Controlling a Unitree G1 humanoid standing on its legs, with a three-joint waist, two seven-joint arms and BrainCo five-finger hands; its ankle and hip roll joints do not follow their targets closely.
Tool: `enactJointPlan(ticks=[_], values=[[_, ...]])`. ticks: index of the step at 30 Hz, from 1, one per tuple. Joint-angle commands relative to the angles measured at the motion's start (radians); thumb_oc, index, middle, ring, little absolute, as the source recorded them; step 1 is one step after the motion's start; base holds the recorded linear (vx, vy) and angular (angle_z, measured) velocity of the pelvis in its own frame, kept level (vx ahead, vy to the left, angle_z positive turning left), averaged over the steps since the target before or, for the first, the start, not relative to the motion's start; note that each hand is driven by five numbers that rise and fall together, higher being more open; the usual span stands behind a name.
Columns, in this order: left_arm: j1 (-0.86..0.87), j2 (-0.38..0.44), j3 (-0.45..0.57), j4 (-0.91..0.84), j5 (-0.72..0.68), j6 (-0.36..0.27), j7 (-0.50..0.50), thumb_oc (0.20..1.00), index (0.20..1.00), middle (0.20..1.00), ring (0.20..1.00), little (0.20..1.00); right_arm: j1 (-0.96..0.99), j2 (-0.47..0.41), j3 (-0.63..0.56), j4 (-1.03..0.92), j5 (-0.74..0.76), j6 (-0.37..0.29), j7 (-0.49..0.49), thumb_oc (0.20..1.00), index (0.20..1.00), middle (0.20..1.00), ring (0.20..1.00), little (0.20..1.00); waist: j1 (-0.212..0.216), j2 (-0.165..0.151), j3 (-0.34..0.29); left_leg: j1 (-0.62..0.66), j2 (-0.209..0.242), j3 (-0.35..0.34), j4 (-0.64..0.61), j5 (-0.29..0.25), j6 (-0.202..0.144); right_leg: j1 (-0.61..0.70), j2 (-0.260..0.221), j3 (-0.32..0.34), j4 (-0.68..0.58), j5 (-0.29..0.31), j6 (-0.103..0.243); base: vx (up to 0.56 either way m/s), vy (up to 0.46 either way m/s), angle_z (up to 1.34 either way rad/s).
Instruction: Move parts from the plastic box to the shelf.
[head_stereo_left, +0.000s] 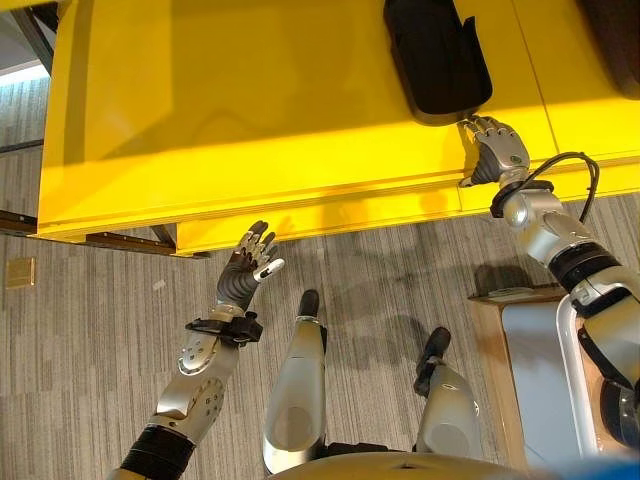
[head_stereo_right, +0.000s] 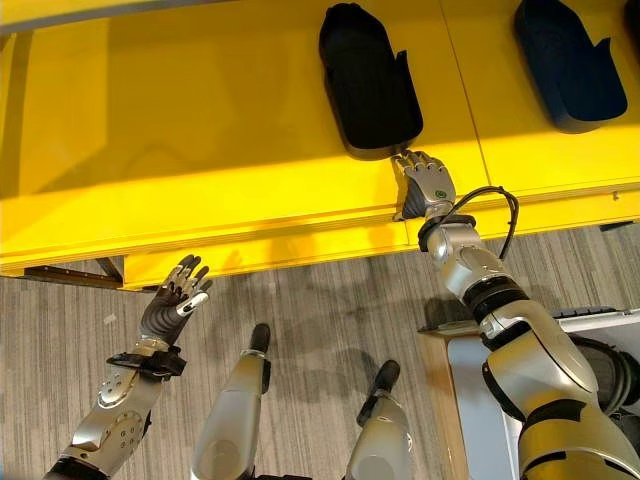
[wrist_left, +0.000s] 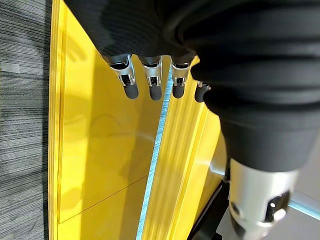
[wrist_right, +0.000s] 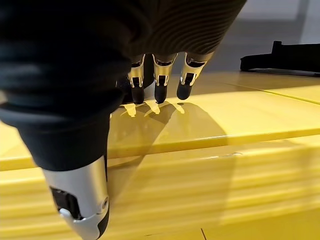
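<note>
A black moulded part (head_stereo_left: 435, 55) lies on the yellow shelf (head_stereo_left: 250, 120), close to its front edge. My right hand (head_stereo_left: 497, 150) rests on the shelf just in front of that part, fingers (wrist_right: 159, 82) straight with their tips on the yellow surface, holding nothing. A second dark part (head_stereo_right: 570, 60) lies further right on the same shelf. My left hand (head_stereo_left: 245, 268) is raised over the floor below the shelf's front edge, its fingers (wrist_left: 152, 82) spread and empty.
A pale plastic box (head_stereo_left: 540, 380) on a wooden stand sits low at the right, beside my right arm. Grey striped carpet (head_stereo_left: 90, 350) runs in front of the shelf. The shelf's dark frame legs (head_stereo_left: 120, 240) show under its left end.
</note>
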Motion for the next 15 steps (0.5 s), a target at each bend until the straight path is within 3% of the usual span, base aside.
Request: enactJointPlan(ticks=[1,15], values=[[0.007,0.04,0.019,-0.066,0.005,-0.057,-0.004,1.0,1.0,1.0,1.0,1.0,-0.146,0.067,0.039,-0.069,-0.006,-0.065,0.004,1.0,1.0,1.0,1.0,1.0,0.057,-0.018,0.006,0.032,-0.01,0.004,-0.065,0.067,0.021,-0.035,0.008,0.035,0.292,-0.113,-0.038,0.0,0.0,0.0],[0.013,0.048,0.028,-0.071,0.007,-0.06,0.002,1.0,1.0,1.0,1.0,1.0,-0.177,0.1,0.05,-0.085,0.002,-0.071,0.012,1.0,1.0,1.0,1.0,1.0,0.068,-0.019,0.01,0.022,-0.014,0.003,-0.06,0.067,0.024,-0.041,0.008,0.038,0.292,-0.109,-0.036,0.0,0.0,0.0]])
